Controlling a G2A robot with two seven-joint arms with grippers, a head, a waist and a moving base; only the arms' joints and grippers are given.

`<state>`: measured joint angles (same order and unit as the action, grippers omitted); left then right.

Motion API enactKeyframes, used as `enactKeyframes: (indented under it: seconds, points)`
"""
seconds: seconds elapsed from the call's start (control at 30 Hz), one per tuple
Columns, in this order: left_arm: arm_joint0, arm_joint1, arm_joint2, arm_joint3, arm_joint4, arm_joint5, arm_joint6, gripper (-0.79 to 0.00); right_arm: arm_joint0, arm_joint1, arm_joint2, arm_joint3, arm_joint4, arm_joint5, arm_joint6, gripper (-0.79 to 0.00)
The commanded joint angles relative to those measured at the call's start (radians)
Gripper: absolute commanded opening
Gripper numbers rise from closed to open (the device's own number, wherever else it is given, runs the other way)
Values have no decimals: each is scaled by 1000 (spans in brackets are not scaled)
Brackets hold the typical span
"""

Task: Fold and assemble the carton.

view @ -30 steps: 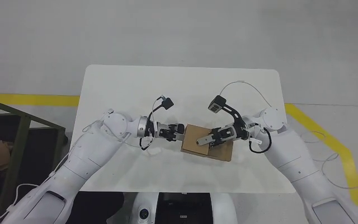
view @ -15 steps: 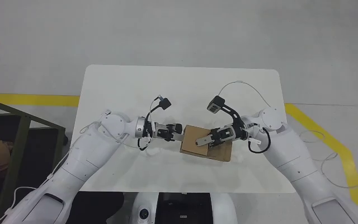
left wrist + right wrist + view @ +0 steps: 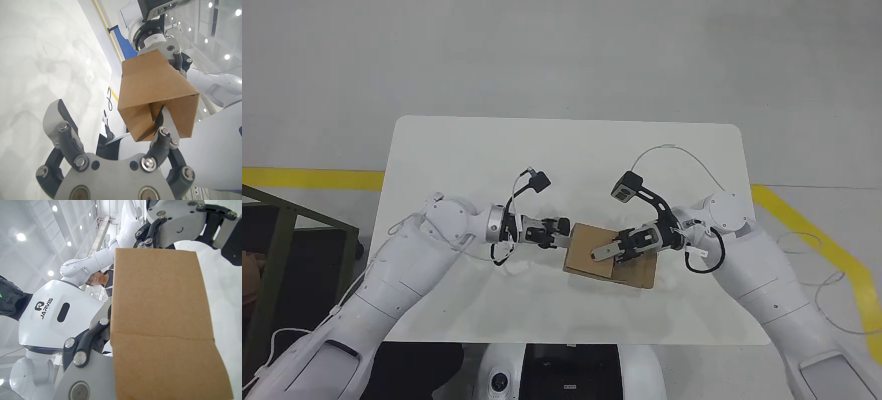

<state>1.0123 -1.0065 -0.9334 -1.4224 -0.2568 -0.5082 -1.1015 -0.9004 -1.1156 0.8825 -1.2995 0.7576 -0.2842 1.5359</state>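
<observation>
A brown carton (image 3: 610, 256) is held as an open-ended tube well above the white table (image 3: 492, 160), over its middle. My right gripper (image 3: 614, 250) is shut on the carton, with one finger (image 3: 88, 336) along its side wall and the other hidden behind the cardboard. In the left wrist view the carton (image 3: 157, 91) shows its open end with an inner flap. My left gripper (image 3: 111, 108) is open at that end. One of its fingers (image 3: 165, 117) pokes into the opening and the other (image 3: 62, 111) stands clear beside it.
A thin white cable (image 3: 672, 152) loops over the table's far right part. Yellow floor lines (image 3: 312, 179) run past both sides of the table. A dark frame (image 3: 282, 240) stands by the table's left side.
My left gripper has shifted slightly at the carton's open end. The carton and the right arm have barely moved.
</observation>
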Motion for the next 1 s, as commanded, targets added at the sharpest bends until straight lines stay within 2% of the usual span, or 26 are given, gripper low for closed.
enactKeyframes:
  seconds: [0.0, 0.17, 0.27, 0.47, 0.63, 0.7, 0.83, 0.97]
  points:
    - [14, 6, -16, 5, 12, 4, 0, 0, 1, 0, -1, 3, 1, 0, 0, -785]
    - [60, 25, -71, -2, 40, 2, 9, 0, 5, 0, -7, 7, 3, 0, 0, -785]
    - [82, 35, -106, -21, 85, -31, 35, 0, 9, -1, -13, 10, 5, 0, 0, -785]
    - [108, 45, -152, -59, 268, -260, 132, 0, 20, 2, -33, 28, 14, 0, 0, -785]
    - [122, 46, -190, -54, 454, -455, 274, 0, 33, 9, -48, 57, 22, 0, 0, -785]
    - [128, 45, -210, -46, 548, -504, 335, 0, 42, 10, -59, 78, 20, 0, 0, -785]
    - [154, 49, -220, -103, 735, -504, 448, 0, 61, 4, -84, 128, 13, 0, 0, -785]
    - [172, 67, -199, -143, 882, -504, 533, 0, 88, -12, -118, 176, -14, -11, -11, -785]
